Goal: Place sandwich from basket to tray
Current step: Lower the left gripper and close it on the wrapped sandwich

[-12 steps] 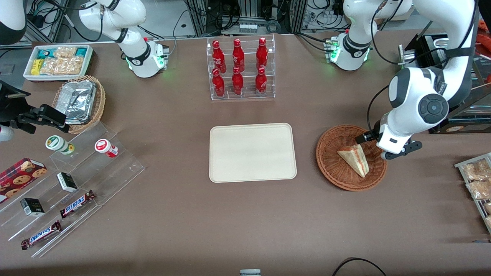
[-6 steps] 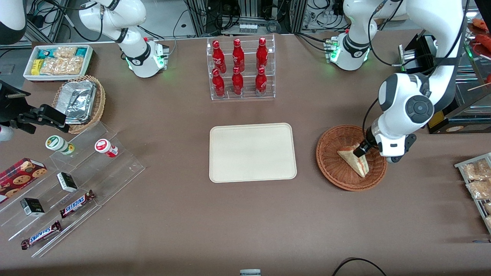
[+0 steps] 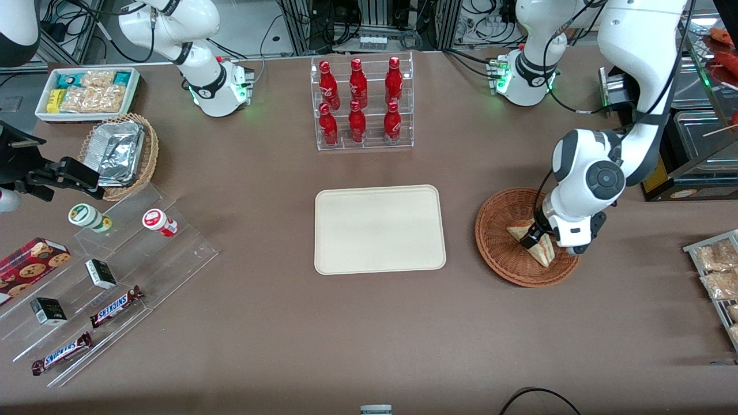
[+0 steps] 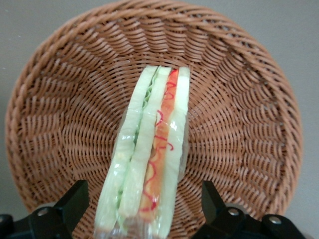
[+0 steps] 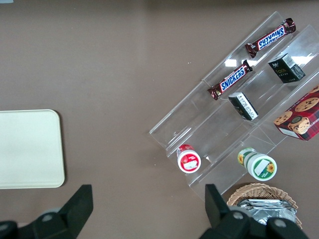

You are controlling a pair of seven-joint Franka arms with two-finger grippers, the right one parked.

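The sandwich, a wrapped wedge of pale bread with red and green filling, lies in the reddish-brown wicker basket. My left gripper is down in the basket, over the sandwich. In the left wrist view the gripper is open, with one black finger on each side of the sandwich and a gap to it on both sides; the basket fills the background. The cream tray lies bare on the table beside the basket, toward the parked arm, and shows in the right wrist view too.
A clear rack of red bottles stands farther from the front camera than the tray. Snack packets lie at the working arm's end. Toward the parked arm's end are a tan basket with foil containers, a white snack box and acrylic steps.
The left arm has swung in over the basket and come down. The gripper, beside the sandwich's far tip a second ago, now is above the sandwich. The sandwich has not moved.
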